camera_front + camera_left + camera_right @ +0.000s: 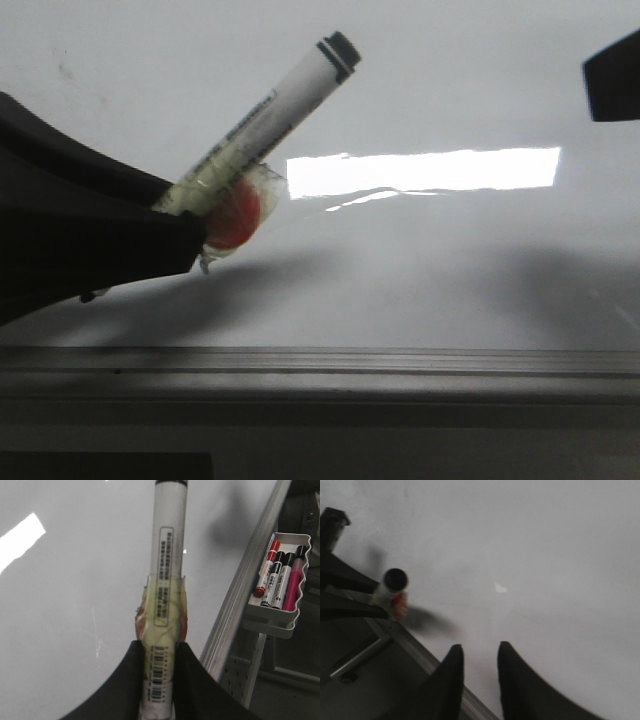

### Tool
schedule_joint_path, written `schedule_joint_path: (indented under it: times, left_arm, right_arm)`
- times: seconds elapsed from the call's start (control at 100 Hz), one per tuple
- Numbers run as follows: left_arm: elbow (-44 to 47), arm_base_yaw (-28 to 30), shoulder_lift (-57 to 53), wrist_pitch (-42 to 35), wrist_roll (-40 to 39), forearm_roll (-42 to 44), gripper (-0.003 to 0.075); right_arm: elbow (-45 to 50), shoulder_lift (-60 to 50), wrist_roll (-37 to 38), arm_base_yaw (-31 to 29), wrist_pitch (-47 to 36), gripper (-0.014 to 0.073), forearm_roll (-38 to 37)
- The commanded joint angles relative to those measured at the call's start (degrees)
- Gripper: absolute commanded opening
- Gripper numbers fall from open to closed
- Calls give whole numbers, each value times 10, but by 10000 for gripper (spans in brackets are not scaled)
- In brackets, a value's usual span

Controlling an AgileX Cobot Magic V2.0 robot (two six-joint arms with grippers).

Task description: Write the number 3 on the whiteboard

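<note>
So far I see no stroke on the whiteboard (450, 90); my left pincer (159, 652) grips the taped marker (169, 555), right pincer (480, 652) narrowly parted, empty.

Tray (270, 622) beside the rail holds four markers (278, 577).

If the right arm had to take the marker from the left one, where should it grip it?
Probably on the bare white barrel above the taped band, below the dark cap. The left gripper already clamps the lower end, and the marker tilts up and to the right over the whiteboard, so come from its free upper side, fingers across the barrel.
</note>
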Motion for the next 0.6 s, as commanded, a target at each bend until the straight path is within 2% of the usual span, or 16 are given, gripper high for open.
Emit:
schedule_joint_path:
  times: [0.0, 0.08, 0.34, 0.59]
  left_arm:
    - [-25, -5, 16, -76, 0, 12, -20]
    - [-36, -5, 35, -87, 0, 25, -20]
    - [-75, -24, 82, -90, -1, 73, -20]
    - [-81, -31, 93, -93, -1, 81, -20]
  right_arm:
    - [-32, 17, -2, 23, -42, 353, -10]
    - [-38, 25, -2, 37, -43, 420, -10]
    - [-44, 56, -2, 77, -58, 374, -10]
    - [-44, 92, -2, 78, -85, 373, -10]
